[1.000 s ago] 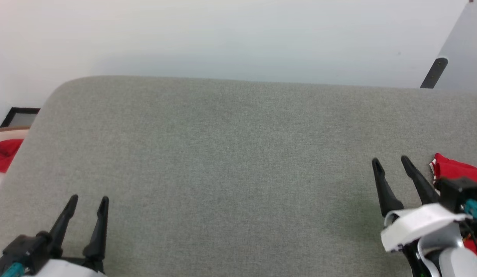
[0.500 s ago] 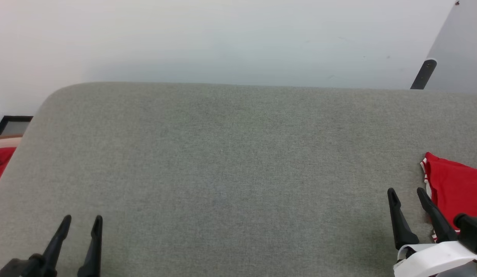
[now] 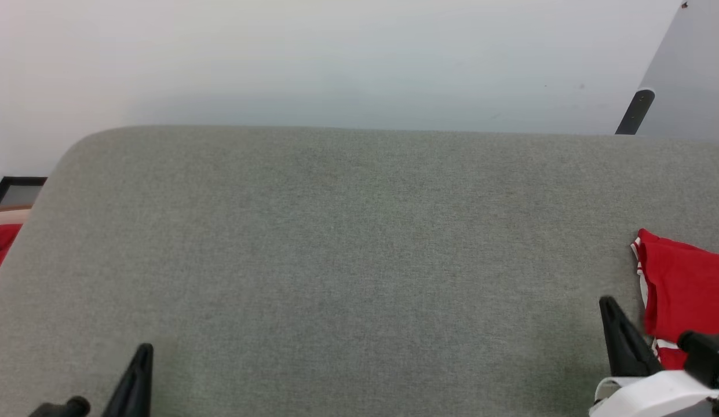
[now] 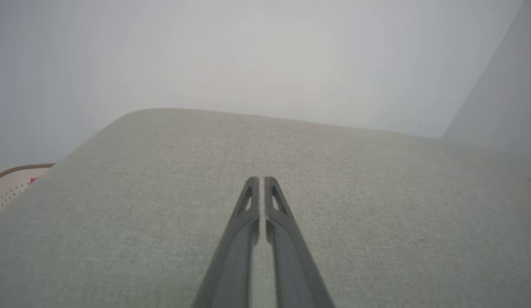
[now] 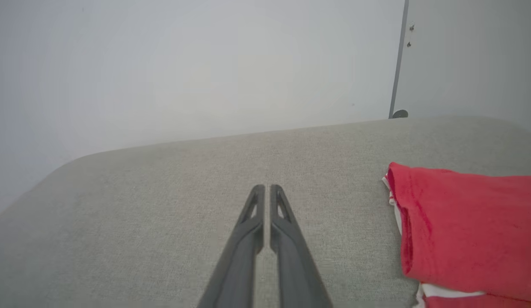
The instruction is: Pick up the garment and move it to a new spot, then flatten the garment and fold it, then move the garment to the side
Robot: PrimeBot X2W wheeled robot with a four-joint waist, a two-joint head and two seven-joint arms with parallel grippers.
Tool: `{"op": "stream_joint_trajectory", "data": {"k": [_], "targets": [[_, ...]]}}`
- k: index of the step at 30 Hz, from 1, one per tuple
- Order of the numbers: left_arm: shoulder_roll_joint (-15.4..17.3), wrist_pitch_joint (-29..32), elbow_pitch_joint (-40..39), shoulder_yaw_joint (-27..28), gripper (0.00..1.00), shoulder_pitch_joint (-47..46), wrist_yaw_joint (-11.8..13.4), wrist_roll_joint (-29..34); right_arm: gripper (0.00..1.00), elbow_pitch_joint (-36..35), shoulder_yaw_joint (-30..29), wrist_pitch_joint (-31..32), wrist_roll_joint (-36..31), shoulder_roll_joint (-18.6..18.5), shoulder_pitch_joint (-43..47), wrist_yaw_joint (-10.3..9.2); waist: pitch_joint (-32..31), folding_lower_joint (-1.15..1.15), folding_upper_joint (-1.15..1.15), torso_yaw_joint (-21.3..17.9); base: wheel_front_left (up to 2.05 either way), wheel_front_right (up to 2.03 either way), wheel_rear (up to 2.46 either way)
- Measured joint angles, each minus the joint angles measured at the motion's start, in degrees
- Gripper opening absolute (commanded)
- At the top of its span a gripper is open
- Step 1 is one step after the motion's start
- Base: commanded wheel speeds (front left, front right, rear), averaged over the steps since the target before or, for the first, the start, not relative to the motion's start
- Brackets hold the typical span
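1. We see the garment (image 3: 681, 289) lying folded at the right of the grey padded surface (image 3: 359, 243), just beside the right gripper (image 5: 263, 188). The right wrist view adds its white trim.
2. The wrist views give us both finger pairs pressed together and empty, with the left gripper (image 4: 261, 182) over bare fabric.
3. A second ago both pairs stood spread.

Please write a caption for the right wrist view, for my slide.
Right hand, shut and empty, over the grey fabric surface; folded red garment lies beside it.
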Motion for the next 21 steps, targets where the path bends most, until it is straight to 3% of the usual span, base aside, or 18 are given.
{"op": "stream_joint_trajectory", "data": {"k": [21], "targets": [[-4.2, 5.2, 3.0, 0.5, 0.0, -3.0, 0.0, -17.2, 0.0, 4.6, -0.5, 0.9, 19.5, 0.0, -1.0, 0.0, -0.3, 0.0, 0.0, -0.4, 0.0, 0.0, 0.0]]}}
